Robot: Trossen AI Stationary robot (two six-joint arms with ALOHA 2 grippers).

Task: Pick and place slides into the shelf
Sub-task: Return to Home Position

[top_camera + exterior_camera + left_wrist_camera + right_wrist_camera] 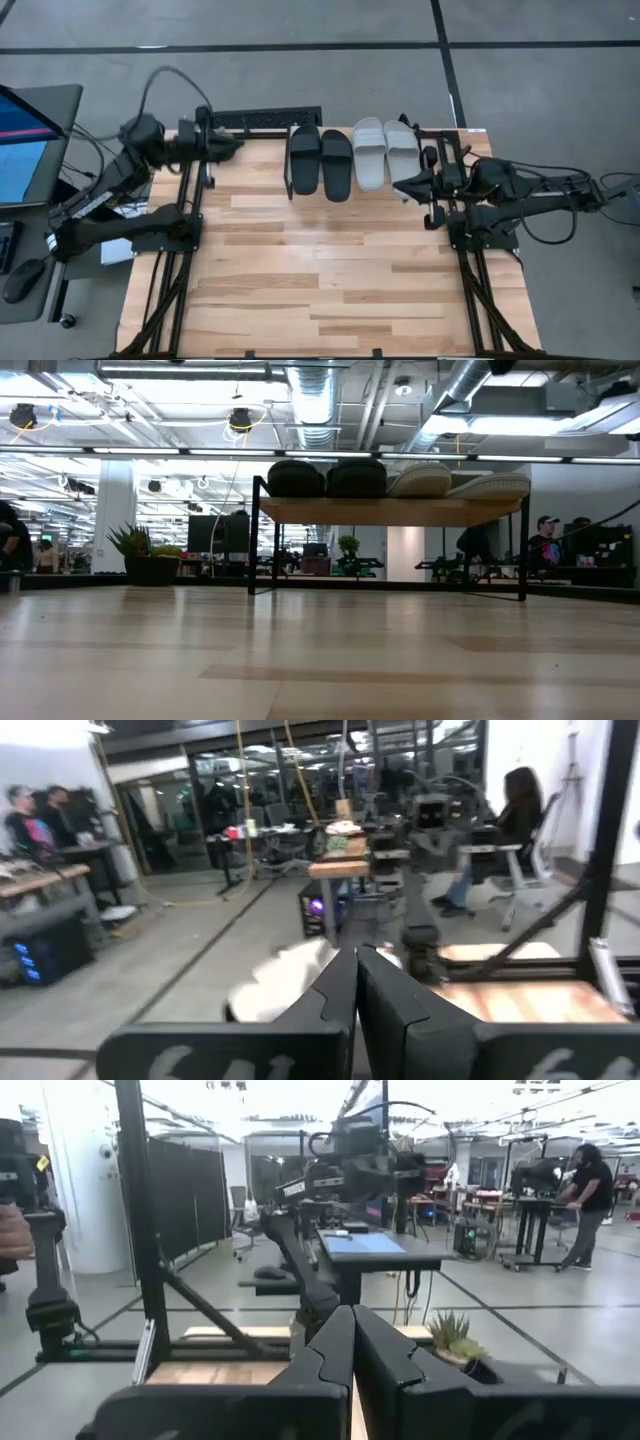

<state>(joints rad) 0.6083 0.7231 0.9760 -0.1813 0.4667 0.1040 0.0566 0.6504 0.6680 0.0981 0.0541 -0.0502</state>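
Note:
Two black slides and two light grey slides lie side by side, soles down, on the plank top of the shelf at the table's far edge. The low view shows them in a row: black slides, grey slides. My left gripper is shut and empty, held level to the left of the shelf, fingers together in its wrist view. My right gripper is shut and empty, just near and right of the grey slides, fingers together.
The wooden tabletop stretches bare from the shelf to the near edge. A black perforated strip lies at the far edge beside the left arm. A laptop stands off the table's left side. People show in the room beyond.

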